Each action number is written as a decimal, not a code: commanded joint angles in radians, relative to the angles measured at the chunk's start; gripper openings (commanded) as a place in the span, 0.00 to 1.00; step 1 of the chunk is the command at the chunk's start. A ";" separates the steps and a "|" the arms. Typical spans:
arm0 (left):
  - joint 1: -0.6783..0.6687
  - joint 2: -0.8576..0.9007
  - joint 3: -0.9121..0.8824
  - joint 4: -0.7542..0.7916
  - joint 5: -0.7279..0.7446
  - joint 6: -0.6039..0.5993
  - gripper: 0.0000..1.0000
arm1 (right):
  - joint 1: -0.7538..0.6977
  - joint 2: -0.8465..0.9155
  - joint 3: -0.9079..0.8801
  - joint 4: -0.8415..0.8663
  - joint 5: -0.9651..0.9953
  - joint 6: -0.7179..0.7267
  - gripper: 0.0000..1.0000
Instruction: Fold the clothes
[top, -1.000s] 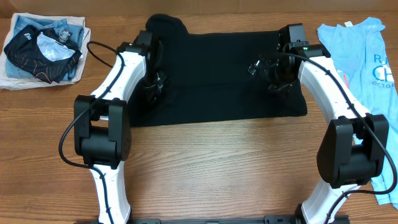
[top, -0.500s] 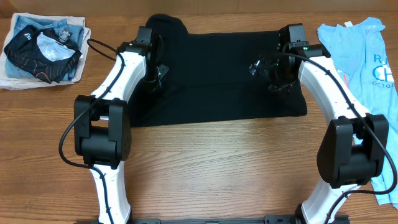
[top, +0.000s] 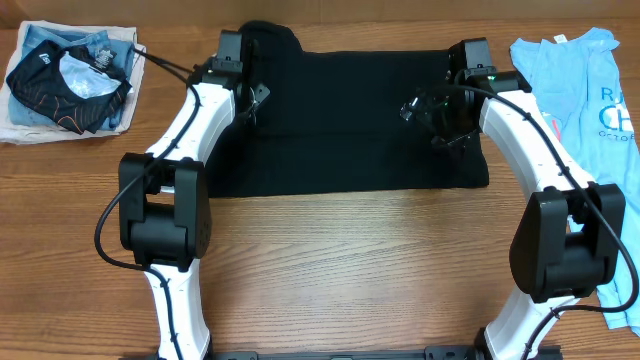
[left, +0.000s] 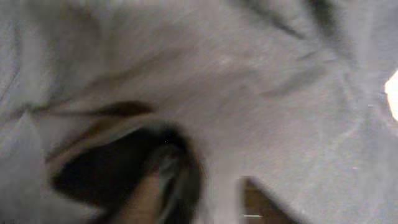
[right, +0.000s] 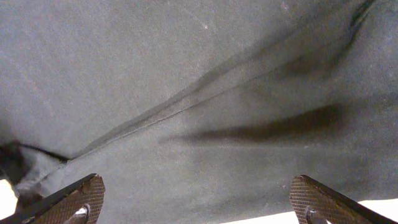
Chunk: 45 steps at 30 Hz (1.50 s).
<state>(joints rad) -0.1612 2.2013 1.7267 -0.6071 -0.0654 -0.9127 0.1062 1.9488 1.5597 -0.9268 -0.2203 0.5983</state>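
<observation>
Left gripper, overhead: sits over the upper left part of the black T-shirt, close beside the sleeve. I cannot tell from this height whether its jaws are apart or together.
Right gripper, overhead: sits over the right end of the black T-shirt, near its right edge. Dark fingers against dark cloth hide the gap.
Shirt position, overhead: spread flat across the far middle of the wooden table, wider than it is deep, with one sleeve bulging out at the top left. Both arms reach onto it from either side.
Other clothes, overhead: a light blue T-shirt lies at the right edge of the table, apart from the black one. A small black garment with thin orange lines rests on pale cloths in the far left corner.
Left wrist view: blurred. Wrinkled fabric fills the frame, with a dark fold opening at the lower left. The fingers cannot be made out, so the jaw state is unclear.
Right wrist view: two textured fingertips show at the bottom corners, spread wide apart with nothing between them. Dark fabric lies beneath, crossed by a long diagonal crease.
</observation>
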 joint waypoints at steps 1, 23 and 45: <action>0.003 0.003 0.010 0.013 -0.003 0.107 1.00 | -0.001 -0.006 0.011 0.001 0.011 0.000 1.00; -0.005 -0.075 0.021 -0.280 0.163 0.150 0.77 | -0.001 -0.006 0.011 -0.009 0.011 0.000 1.00; -0.012 0.021 0.021 -0.210 0.188 0.119 0.49 | -0.001 -0.006 0.011 -0.026 0.011 0.000 1.00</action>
<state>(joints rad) -0.1703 2.2002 1.7348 -0.8158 0.1127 -0.7856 0.1062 1.9488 1.5597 -0.9577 -0.2203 0.5987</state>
